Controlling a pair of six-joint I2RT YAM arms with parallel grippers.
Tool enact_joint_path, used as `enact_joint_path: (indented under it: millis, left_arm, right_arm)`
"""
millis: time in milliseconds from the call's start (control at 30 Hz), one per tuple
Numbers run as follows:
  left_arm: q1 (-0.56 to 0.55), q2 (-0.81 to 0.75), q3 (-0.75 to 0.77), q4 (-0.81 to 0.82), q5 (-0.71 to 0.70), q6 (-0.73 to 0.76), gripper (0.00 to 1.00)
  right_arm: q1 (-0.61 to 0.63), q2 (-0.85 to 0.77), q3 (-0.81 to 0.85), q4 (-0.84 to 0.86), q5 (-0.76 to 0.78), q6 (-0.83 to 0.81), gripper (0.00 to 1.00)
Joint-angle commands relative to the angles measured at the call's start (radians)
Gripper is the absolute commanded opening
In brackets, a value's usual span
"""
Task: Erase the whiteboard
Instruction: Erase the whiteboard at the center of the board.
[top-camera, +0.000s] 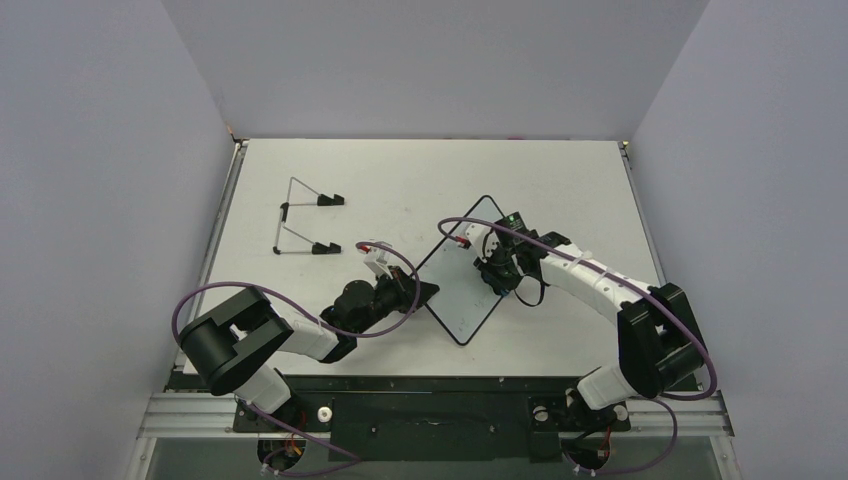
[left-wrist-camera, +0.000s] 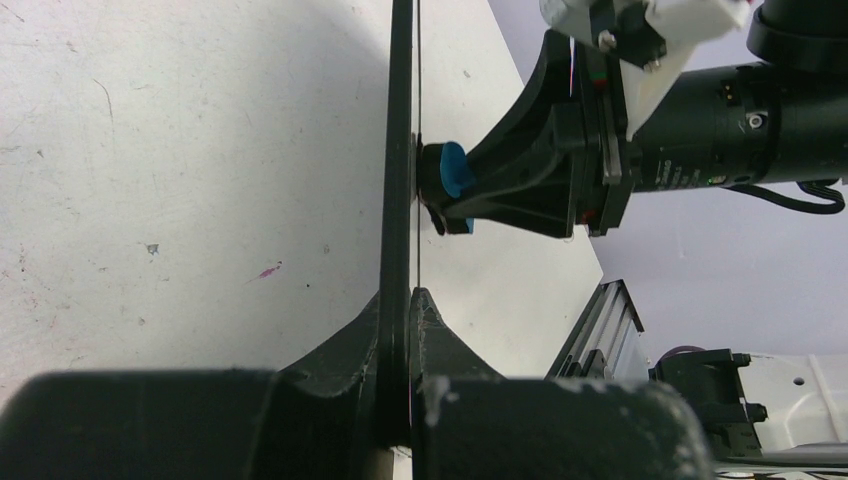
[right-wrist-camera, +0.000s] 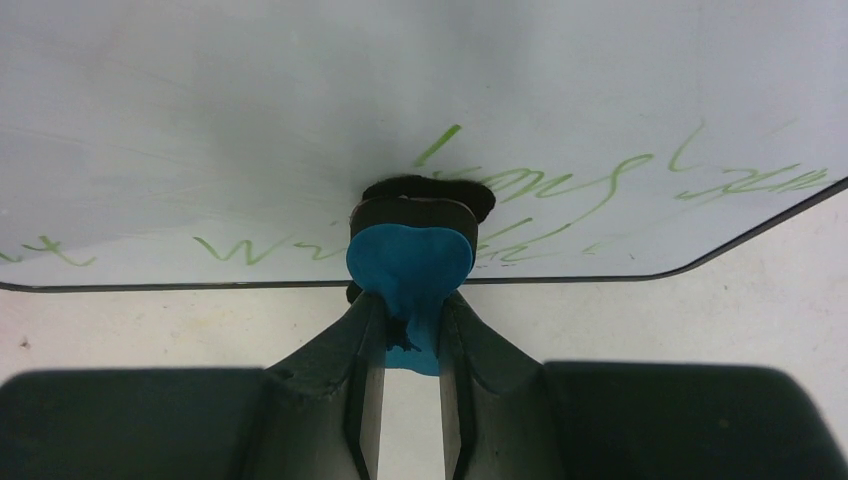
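Whiteboard (top-camera: 460, 275): mid-tabletop, toward the near edge, its left rim clamped in the closed left gripper (top-camera: 425, 292).
Eraser (right-wrist-camera: 410, 255): blue-and-black block pinched in the closed right gripper (right-wrist-camera: 410, 310), pressed against the board's face.
Green handwriting (right-wrist-camera: 560, 190): legible along one edge.
Judgement: erasing under way, most writing left.
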Motion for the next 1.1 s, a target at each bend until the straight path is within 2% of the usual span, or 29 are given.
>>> enact_joint_path:
  millis: [0,167,333,400,567,800,933,1067]
  left_arm:
    - [-0.007,-0.023,0.024,0.101,0.053,-0.003,0.00]
    - [-0.008,-0.036,0.017,0.094,0.049,-0.001,0.00]
    - [-0.007,-0.041,0.015,0.091,0.047,0.000,0.00]
    - [-0.007,-0.040,0.015,0.091,0.047,0.002,0.00]
    - [-0.007,-0.038,0.015,0.094,0.048,0.002,0.00]
    - [-0.007,-0.033,0.022,0.094,0.053,0.001,0.00]
    - [-0.007,-0.038,0.023,0.087,0.053,0.002,0.00]
    - [-0.007,-0.039,0.030,0.080,0.054,0.003,0.00]
  right_arm:
    - [0.008,-0.007,0.039,-0.020,-0.013,-0.069,0.00]
    - [0.080,0.003,0.041,-0.086,-0.042,-0.176,0.00]
    - [0.118,0.016,0.043,-0.110,-0.035,-0.207,0.00]
    - [0.118,0.020,0.044,-0.094,-0.001,-0.192,0.00]
    - [0.070,0.010,0.027,0.050,0.206,-0.042,0.00]
    - [0.049,-0.017,0.004,0.124,0.274,0.020,0.00]
    - [0.050,-0.024,0.005,0.135,0.224,0.024,0.00]
    - [0.060,-0.022,0.023,0.062,0.006,-0.024,0.00]
